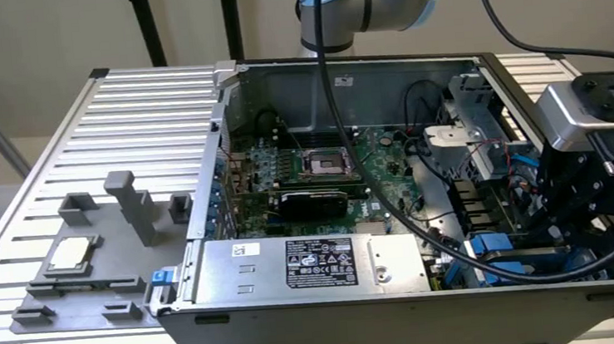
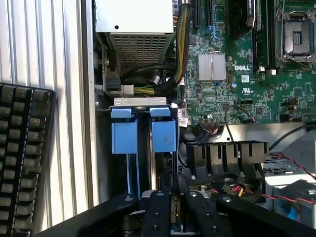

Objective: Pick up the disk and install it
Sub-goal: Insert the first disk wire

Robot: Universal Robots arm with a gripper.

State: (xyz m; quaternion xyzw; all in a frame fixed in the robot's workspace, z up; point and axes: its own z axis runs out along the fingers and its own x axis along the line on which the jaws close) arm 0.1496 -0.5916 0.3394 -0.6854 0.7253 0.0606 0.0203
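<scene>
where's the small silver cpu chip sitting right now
The CPU chip lies outside the computer case, on the grey fixture tray at the exterior view's left, just in front of the grey upright posts.

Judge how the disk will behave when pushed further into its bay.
The disk, edge-on between the jaws, looks stiff: thin bare metal body. It is probably heavy for its size. In the bay it should slide straight, but may jam if tilted.
</scene>
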